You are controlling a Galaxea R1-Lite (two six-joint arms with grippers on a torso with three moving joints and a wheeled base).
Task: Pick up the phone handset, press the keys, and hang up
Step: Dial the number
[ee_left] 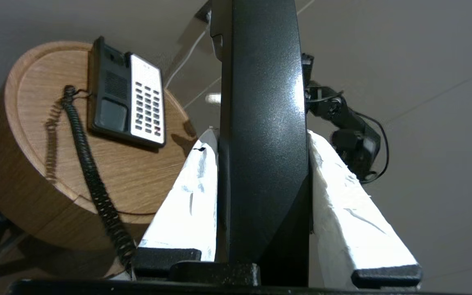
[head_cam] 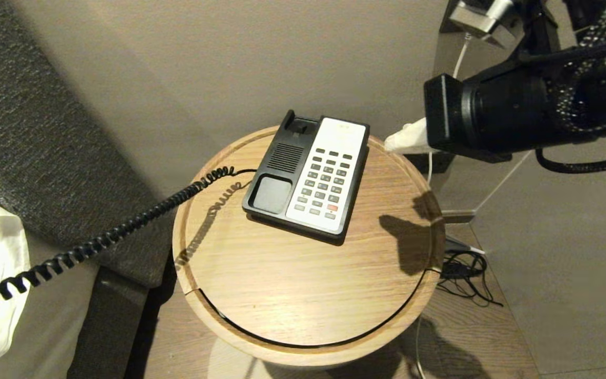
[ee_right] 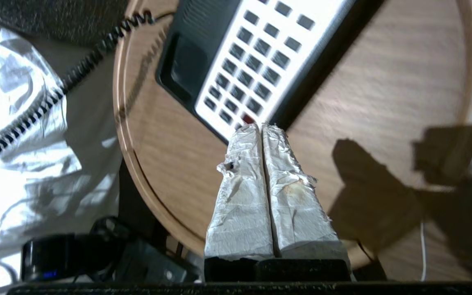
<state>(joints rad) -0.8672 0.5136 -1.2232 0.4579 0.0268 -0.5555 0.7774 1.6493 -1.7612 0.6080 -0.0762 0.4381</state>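
You have the handset (ee_left: 260, 135) pinched in your left hand (ee_left: 260, 147); your right hand (ee_right: 262, 129), fingers pressed together, nears the keys (ee_right: 252, 65), hang-up remaining.

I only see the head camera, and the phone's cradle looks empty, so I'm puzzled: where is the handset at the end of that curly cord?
Observer: Outside your view. The left gripper is shut on the phone handset, and its white-wrapped fingers clamp both sides.
Visitor: And the black arm on the right, is its claw open?
Observer: No. The right gripper has its fingers pressed together with nothing between them. It points at the keypad, near the red key.
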